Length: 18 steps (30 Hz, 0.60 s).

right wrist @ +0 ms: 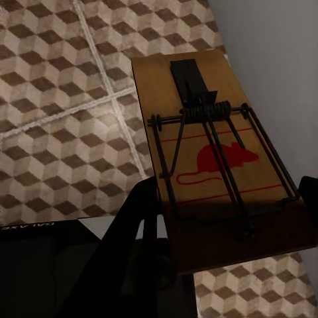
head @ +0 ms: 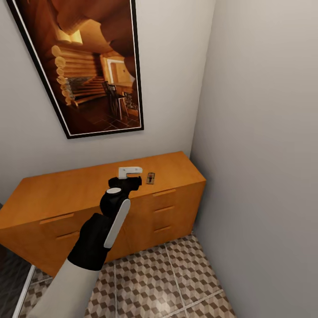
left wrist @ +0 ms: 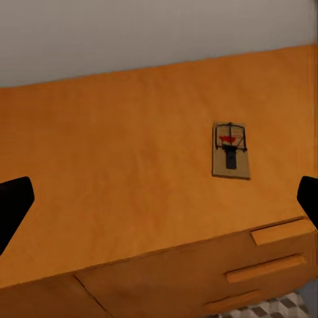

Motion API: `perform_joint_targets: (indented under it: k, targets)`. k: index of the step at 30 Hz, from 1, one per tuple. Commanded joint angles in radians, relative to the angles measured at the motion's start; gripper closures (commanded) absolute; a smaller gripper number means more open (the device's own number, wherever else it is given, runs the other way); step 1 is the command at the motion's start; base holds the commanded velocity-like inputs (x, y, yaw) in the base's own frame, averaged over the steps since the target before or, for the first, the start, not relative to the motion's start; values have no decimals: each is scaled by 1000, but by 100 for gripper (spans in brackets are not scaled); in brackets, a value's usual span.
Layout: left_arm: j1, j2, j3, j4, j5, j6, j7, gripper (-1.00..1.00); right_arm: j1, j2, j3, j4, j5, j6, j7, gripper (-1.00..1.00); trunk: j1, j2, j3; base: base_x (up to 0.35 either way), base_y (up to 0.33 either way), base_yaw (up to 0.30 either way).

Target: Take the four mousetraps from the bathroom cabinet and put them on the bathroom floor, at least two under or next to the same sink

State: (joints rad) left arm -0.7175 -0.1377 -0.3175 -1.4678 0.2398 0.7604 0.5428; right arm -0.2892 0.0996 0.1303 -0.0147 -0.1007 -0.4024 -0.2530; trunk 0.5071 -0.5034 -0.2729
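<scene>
Mousetrap (left wrist: pixel 231 150) lay flat on cabinet (head: pixel 57 194) top, near its right end: small rectangular wooden board, dark wire bar, red bit. Left hand (head: pixel 130 176) hovered over cabinet just left of it, fingers (left wrist: pixel 14 202) spread wide, released, grasping nothing. Second mousetrap (right wrist: pixel 215 159) clamped in right hand (right wrist: pixel 228 228) above bathroom floor (right wrist: pixel 59 99): brown wood, black spring and wire, red mouse print. Cabinet smooth orange-brown wood, slim bar handles. Floor tiles cube-patterned, pale grout.
</scene>
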Motion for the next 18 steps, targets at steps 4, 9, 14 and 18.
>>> perform_joint_targets:
  k: [4,9,14,18]
  targets:
    - [-1,0,-67,2,12,-1,18,-100,-1,3,9,1,-11,-4,-3,100,0,-2,-2,0,0,0]
    - [-1,0,-125,16,12,0,19,-100,-1,5,9,1,-11,-4,-3,100,0,-2,-2,0,0,0]
    - [-1,0,-197,39,16,-2,19,-100,-1,8,9,1,-11,-4,-3,100,0,-2,-2,0,0,0]
    - [-1,1,-211,43,36,-2,19,-100,-1,8,9,1,-11,-4,-3,100,0,-2,-2,0,0,0]
